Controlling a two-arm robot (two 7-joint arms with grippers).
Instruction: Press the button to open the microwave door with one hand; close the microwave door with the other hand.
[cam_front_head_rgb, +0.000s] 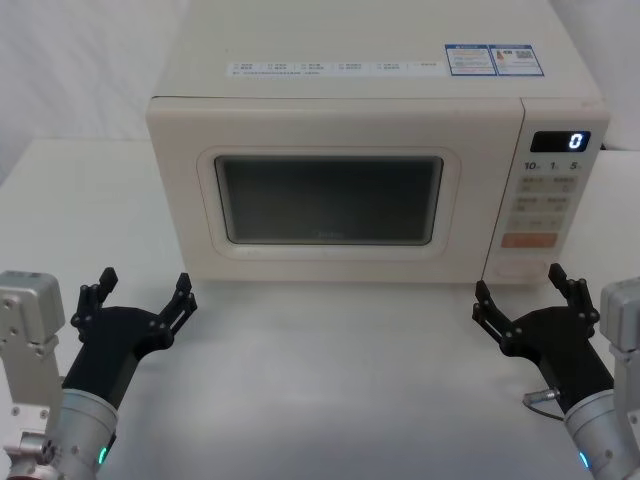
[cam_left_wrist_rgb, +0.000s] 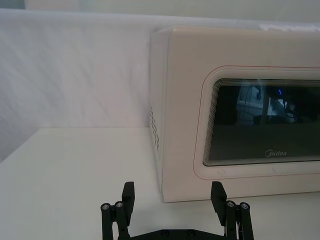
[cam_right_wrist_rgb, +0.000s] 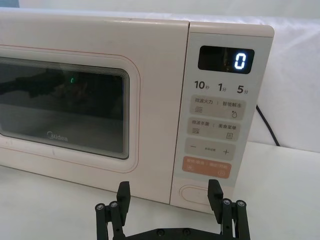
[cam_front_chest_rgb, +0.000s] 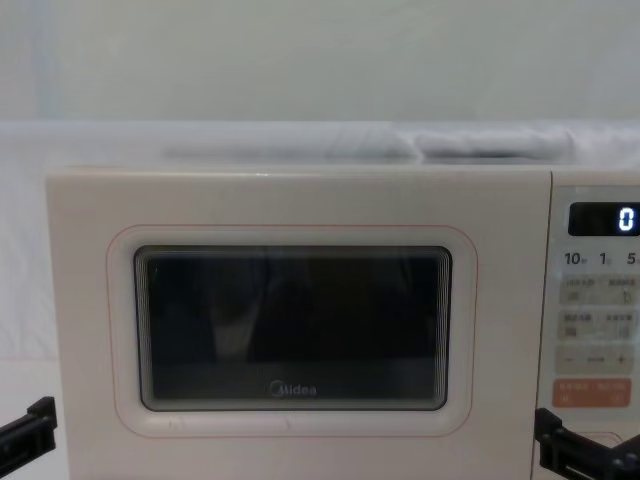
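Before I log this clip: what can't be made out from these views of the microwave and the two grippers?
- The button: in the right wrist view the right gripper covers part of it; in the head view it is too faint to pick out.
- Microwave interior: the dark window of the microwave door shows only reflections.
- Small key print: too small to read in the head and chest views.
- Left gripper: cut off by the chest view's left edge.

The microwave (cam_front_head_rgb: 370, 150) is a cream, boxy oven standing upright on the white table, its front facing the robot. The microwave door (cam_front_head_rgb: 330, 190) is shut, flush with the front, a cream panel with a dark rounded window, a thin pink outline and the Midea logo under the glass. To the door's right, at the foot of the control panel, sits the button (cam_right_wrist_rgb: 198, 193), wide, cream and oval-cornered, just under the orange key.
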